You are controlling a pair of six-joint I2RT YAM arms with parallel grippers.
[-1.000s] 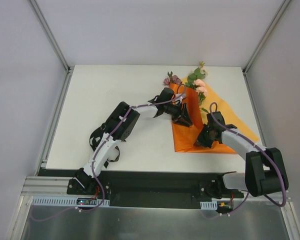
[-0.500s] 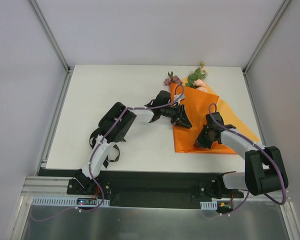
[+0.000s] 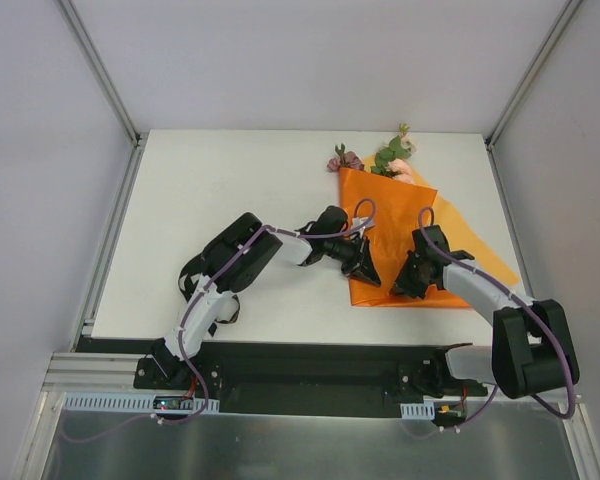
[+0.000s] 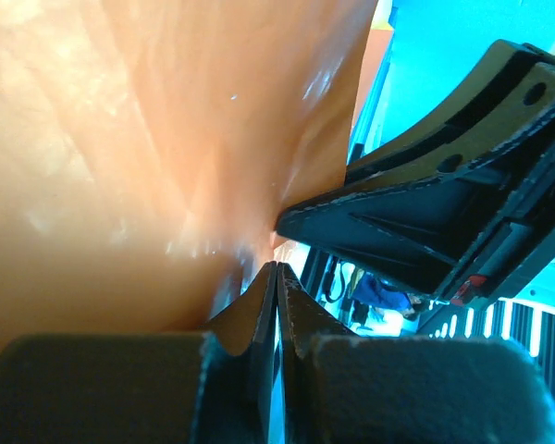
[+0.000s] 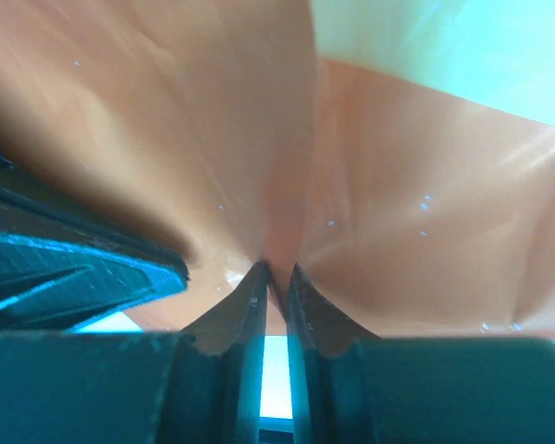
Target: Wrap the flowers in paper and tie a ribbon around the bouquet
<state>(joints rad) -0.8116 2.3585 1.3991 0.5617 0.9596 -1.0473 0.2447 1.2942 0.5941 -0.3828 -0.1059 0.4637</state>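
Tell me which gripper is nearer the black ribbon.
Left. The left gripper is at the left edge of the paper, right of the ribbon; the right gripper is farther right, over the paper's near edge.

We see a white table [image 3: 220, 170] under the arms [image 3: 242, 250]. Plain pale walls [image 3: 310, 60] stand behind the arms and on both sides. Thin metal bars [image 3: 100, 70] run up the far corners. A shiny metal shelf [image 3: 300, 445] sits below the arms' bases. The light is soft.
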